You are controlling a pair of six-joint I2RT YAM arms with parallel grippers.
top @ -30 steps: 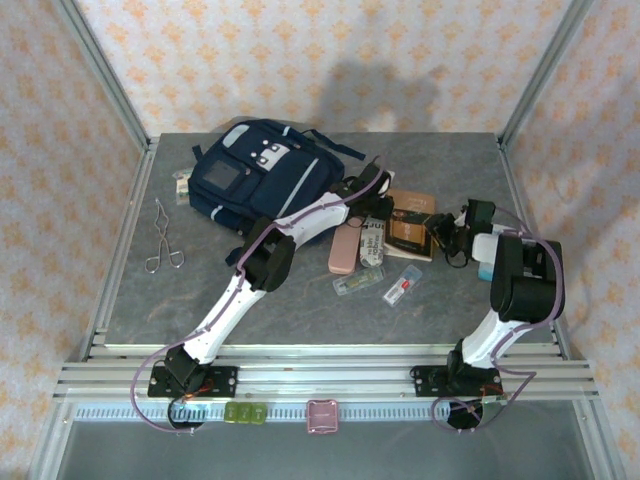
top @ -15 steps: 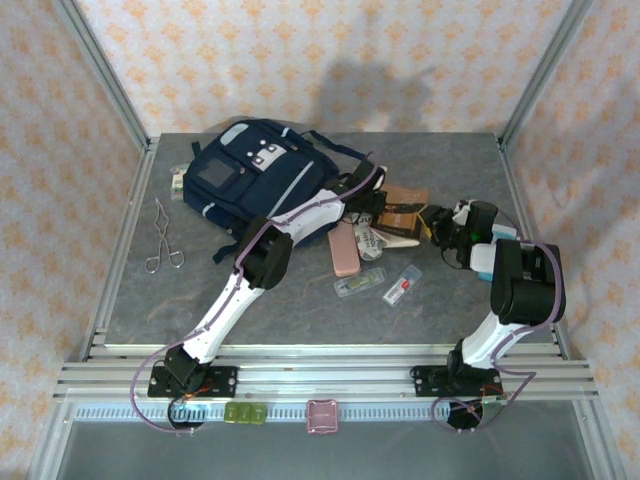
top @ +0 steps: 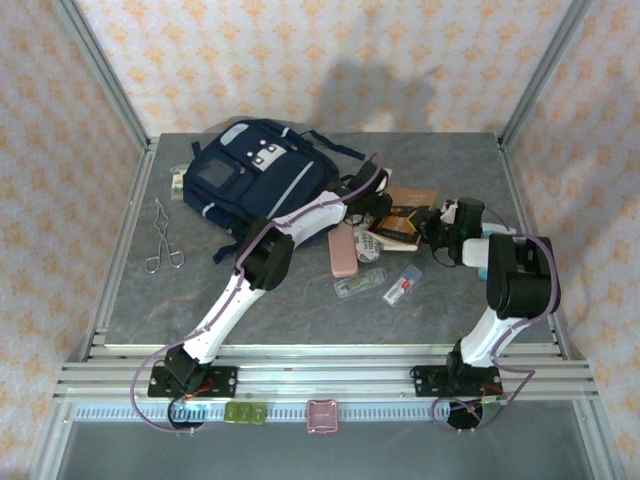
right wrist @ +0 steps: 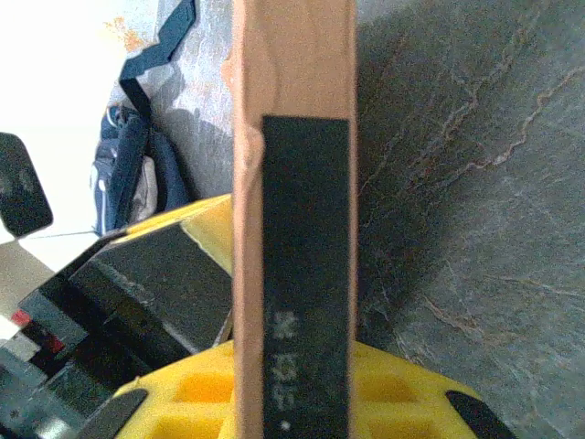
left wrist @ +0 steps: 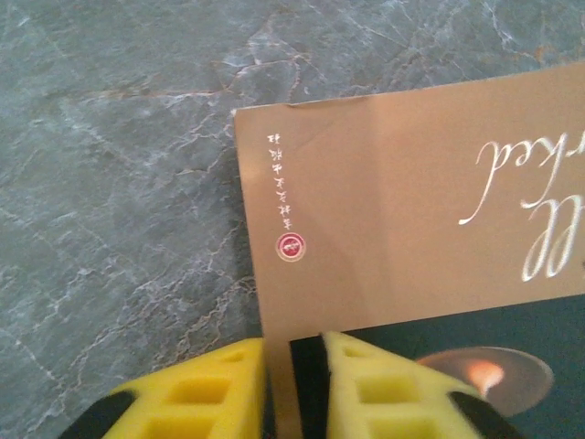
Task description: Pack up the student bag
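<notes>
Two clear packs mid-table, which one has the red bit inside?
The clear pack on the right arm's side, with red showing through it. The other clear pack, lying at the near end of the pink case, shows no red.

Left gripper [left wrist: 292,357]: slightly open, right gripper [right wrist: 294,366]: clamped

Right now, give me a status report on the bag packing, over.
Left pincer slightly open over cover edge of brown book; right pincer clamped on its narrow edge. Student bag lies beyond left arm. Pink case beside book.
</notes>
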